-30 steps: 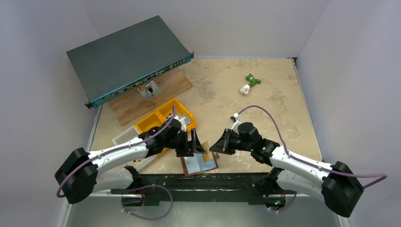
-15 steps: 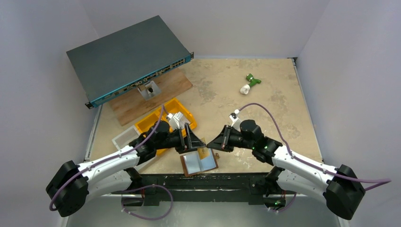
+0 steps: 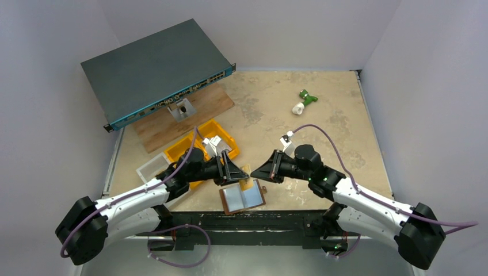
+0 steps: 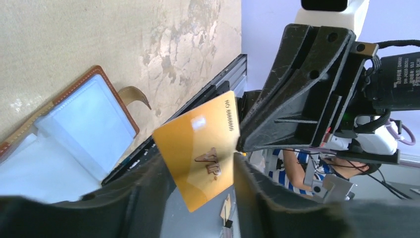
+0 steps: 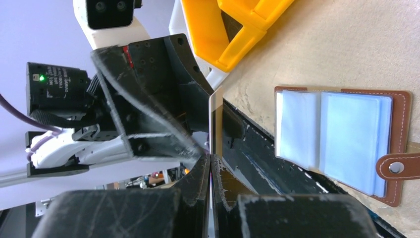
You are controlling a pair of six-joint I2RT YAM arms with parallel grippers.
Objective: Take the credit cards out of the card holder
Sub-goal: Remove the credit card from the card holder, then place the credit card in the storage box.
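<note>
The right gripper (image 5: 210, 161) is clamped on one edge of a gold VIP card (image 4: 198, 144), held in the air. The left gripper (image 4: 200, 178) straddles its other end, jaws partly apart; whether they press it I cannot tell. Just below both, the brown card holder (image 5: 400, 119) lies open on the table (image 3: 322, 103).

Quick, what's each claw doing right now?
Left gripper: jaws apart on either side of the gold card; whether it grips cannot be told.
Right gripper: closed, holding the gold card by its edge.
</note>
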